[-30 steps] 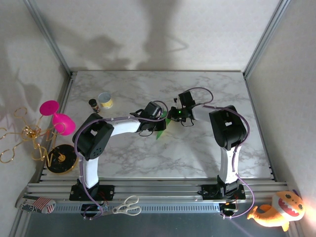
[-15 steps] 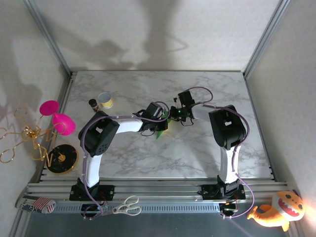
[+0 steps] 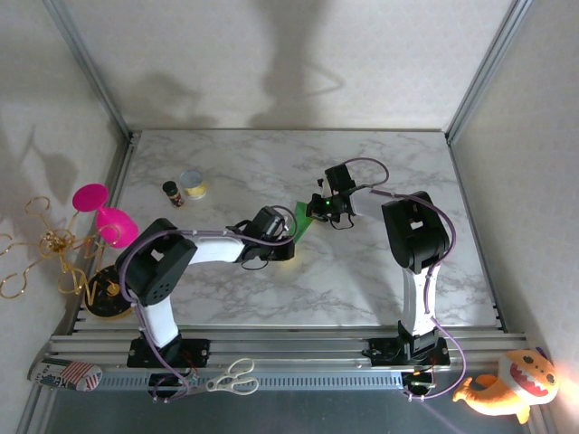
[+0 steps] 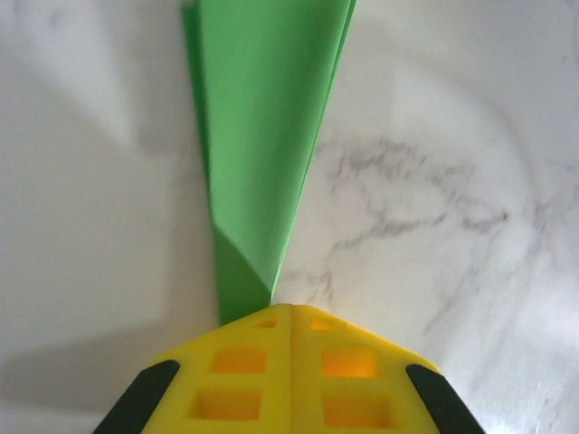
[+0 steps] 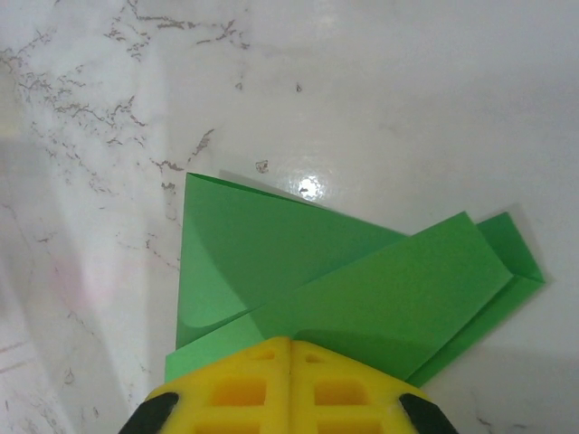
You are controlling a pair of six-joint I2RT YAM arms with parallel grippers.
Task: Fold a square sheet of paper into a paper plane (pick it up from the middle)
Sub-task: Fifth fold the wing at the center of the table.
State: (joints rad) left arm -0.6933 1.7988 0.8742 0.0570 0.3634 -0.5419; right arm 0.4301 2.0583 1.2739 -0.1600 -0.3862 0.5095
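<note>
Marble-patterned tabletop [image 3: 362, 289] takes up most of the enclosure, grey veins on white, with pale walls round it. Two white-and-black arms reach in from the near rail: the left arm [image 3: 156, 269] bends low across the surface toward the middle, and the right arm [image 3: 412, 231] folds over and comes back in from the other side. An orange plush toy [image 3: 507, 384] sits off the table at the near right corner, and a pink cup shape [image 3: 104, 217] hangs off the left edge. Between the two wrists, a little past the table's centre, lies the paper plane [image 3: 299, 215], bright green and flat on the marble. From the left wrist it reads as a long narrow wedge [image 4: 262, 136], tapering toward the left gripper [image 4: 291, 316], whose yellow fingers are pressed together with no gap, the paper's point running under them. From the right wrist its overlapping folded layers [image 5: 271, 262] show, passing beneath the right gripper [image 5: 291, 348], likewise closed tight. Whether either tip touches the paper I cannot tell. Far left stand a small tin [image 3: 193, 184] and a tiny dark bottle [image 3: 171, 193].
</note>
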